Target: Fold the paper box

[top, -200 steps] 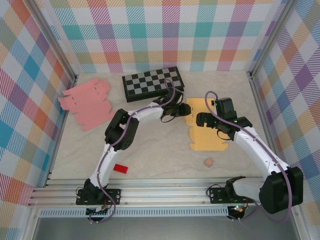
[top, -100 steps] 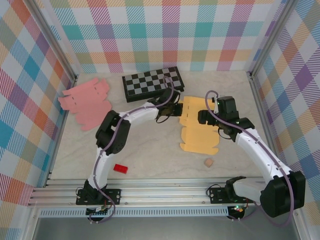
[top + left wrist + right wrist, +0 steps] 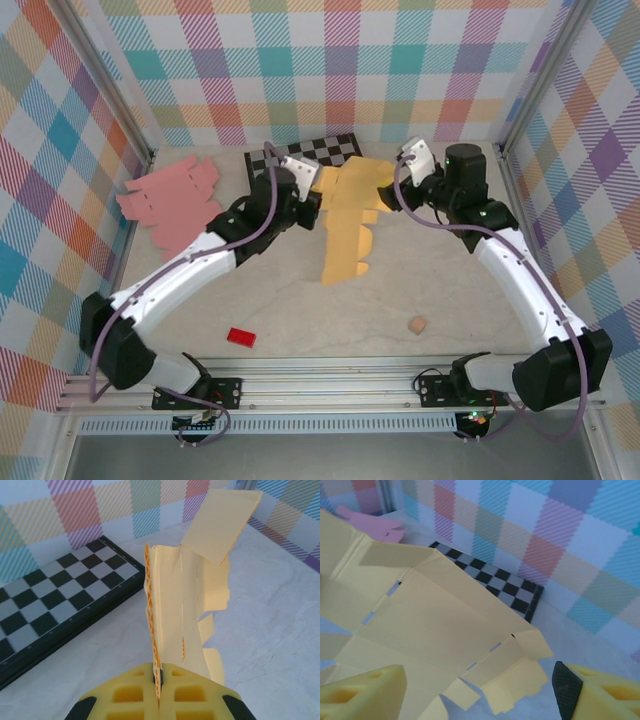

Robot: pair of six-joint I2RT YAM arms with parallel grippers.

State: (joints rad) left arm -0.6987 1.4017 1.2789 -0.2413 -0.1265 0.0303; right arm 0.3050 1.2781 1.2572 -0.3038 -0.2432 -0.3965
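Left pincer is clamped tight on one edge of the yellow paper box. The sheet stands on edge, rising from the pads with one flap bent over at the top. From above, the box is partly unfolded and sits between the two arms, just in front of the checkerboard; can't tell if its lower end touches the table. Right pincer is wide, its fingers well apart at the box's flap edge with nothing gripped. A pink flat box blank lies far left, a red block near the left arm and a small tan piece near the right arm.
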